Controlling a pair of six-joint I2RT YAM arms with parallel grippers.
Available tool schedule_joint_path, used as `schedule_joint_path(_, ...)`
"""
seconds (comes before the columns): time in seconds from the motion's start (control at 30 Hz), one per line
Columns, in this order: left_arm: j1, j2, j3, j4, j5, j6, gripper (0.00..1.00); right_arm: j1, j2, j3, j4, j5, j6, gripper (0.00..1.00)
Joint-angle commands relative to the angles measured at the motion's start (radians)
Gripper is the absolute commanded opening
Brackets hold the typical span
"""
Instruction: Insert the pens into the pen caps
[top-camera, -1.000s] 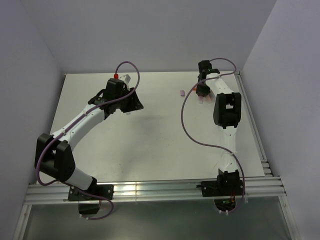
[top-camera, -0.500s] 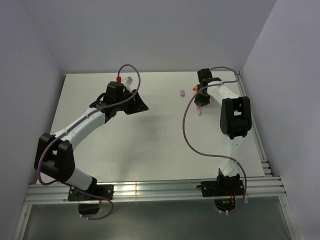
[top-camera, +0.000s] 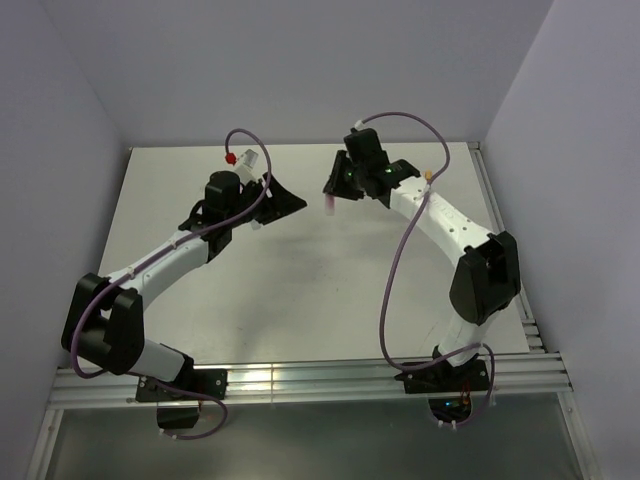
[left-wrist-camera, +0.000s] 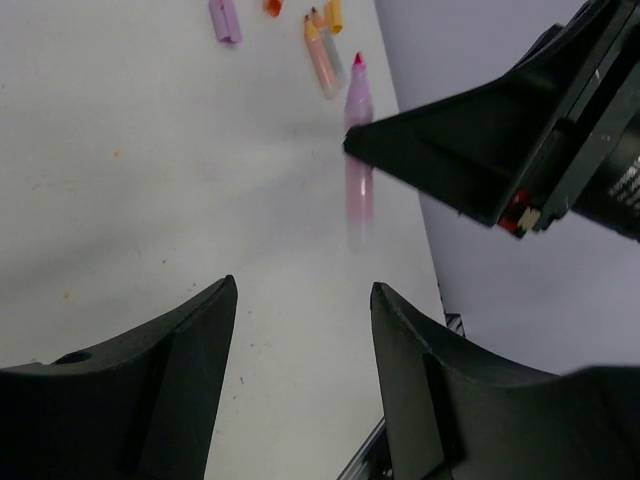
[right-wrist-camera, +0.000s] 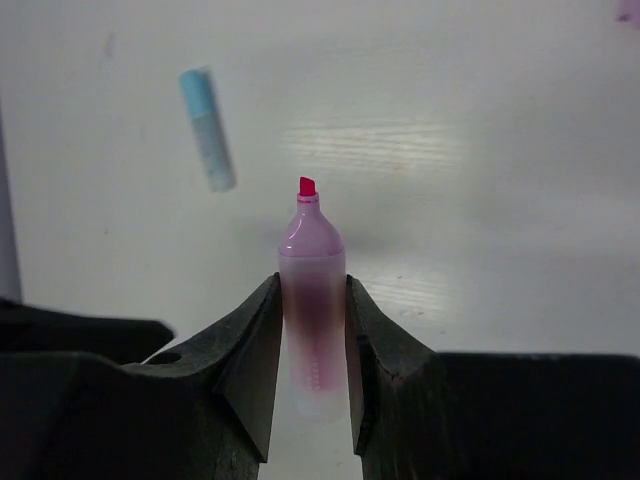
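My right gripper (right-wrist-camera: 312, 280) is shut on a pale pink pen (right-wrist-camera: 312, 310) with a red tip, held off the table. In the top view that gripper (top-camera: 333, 190) and the pink pen (top-camera: 329, 203) are at mid-table, facing my left gripper (top-camera: 288, 200). My left gripper (left-wrist-camera: 300, 285) is open and empty, and it sees the held pink pen (left-wrist-camera: 357, 150) ahead. Beyond it lie a purple cap (left-wrist-camera: 225, 18), an orange cap (left-wrist-camera: 272, 6) and a peach pen (left-wrist-camera: 320, 55). A light blue pen (right-wrist-camera: 208, 143) lies on the table.
Small orange pieces (top-camera: 428, 174) lie beside the right arm near the table's back right. Grey walls close in the back and both sides. A metal rail (top-camera: 300, 380) runs along the near edge. Purple cables loop over both arms.
My right arm has swung left from the back right corner to mid-table, carrying the pink pen. My left gripper has shifted slightly right, and the two now face each other.
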Motion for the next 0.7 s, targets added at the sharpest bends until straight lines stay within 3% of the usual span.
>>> schedule_joint_path(0.0,-0.011,-0.023,-0.013,0.156,0.003,-0.023,0.62,0.05,-0.006,0.084,0.027,-0.044,0.071,0.0)
schedule_joint_path(0.17,-0.017,-0.017,-0.015,0.161,-0.028,-0.012,0.63,0.093,0.032,0.181,-0.022,-0.021,0.08,0.0)
schedule_joint_path(0.67,-0.022,0.0,-0.039,0.219,-0.02,-0.028,0.62,0.171,0.075,0.245,-0.049,0.004,0.088,0.0)
